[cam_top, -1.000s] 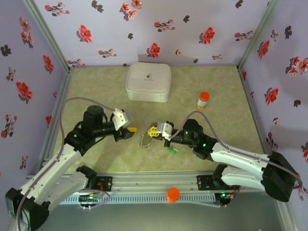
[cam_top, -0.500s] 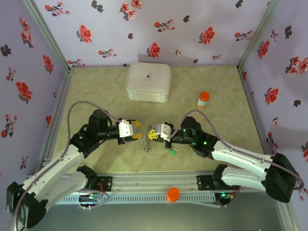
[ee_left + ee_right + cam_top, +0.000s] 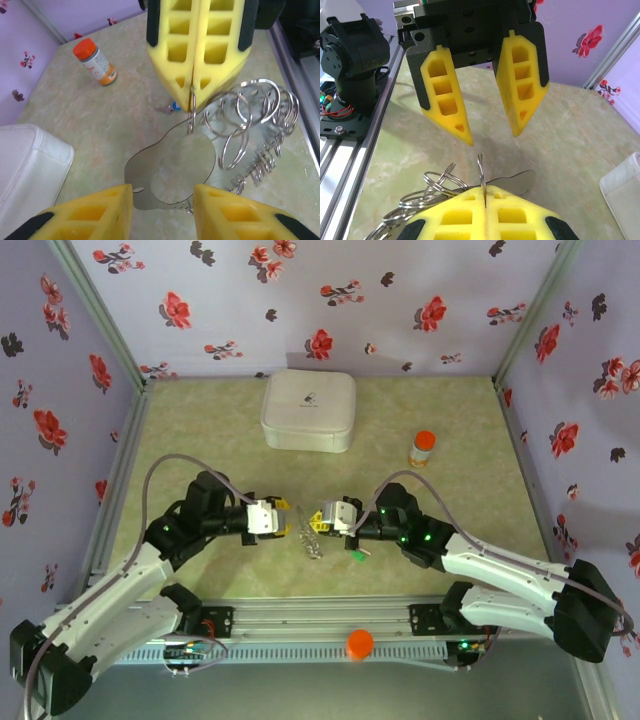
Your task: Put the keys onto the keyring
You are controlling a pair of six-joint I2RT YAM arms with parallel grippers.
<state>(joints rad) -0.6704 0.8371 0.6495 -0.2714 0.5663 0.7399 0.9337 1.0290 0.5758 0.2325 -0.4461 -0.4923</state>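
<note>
- Right wrist view: the right gripper (image 3: 484, 195) has its fingers pressed together on one ring (image 3: 480, 170) of the keyring (image 3: 250, 125). That ring stands upright and edge-on out of the tips.
- The rest of the keyring is a bunch of linked silver rings that sags toward the near side. A flat metal tag (image 3: 170, 175) hangs below the pinched ring.
- The left gripper (image 3: 491, 134) sits directly to the left of the ring, facing it tip to tip. Its fingers are apart with nothing between them, and the gap is lined up on the ring's edge.
- The ring's plane runs left to right, along the line joining the two grippers, so I judge a straight push rightward would bring the left fingers either side of it.
- The green key (image 3: 355, 555) lies flat on the table, just near and right of the right gripper and beside that arm's wrist.
- A small blue bit (image 3: 174, 106) on the table beyond the right fingertips is probably the blue key, though it is too small to be sure.
- Both keys lie closer to the right arm, which is occupied, so the free left gripper would have to reach past the keyring to fetch one.
</note>
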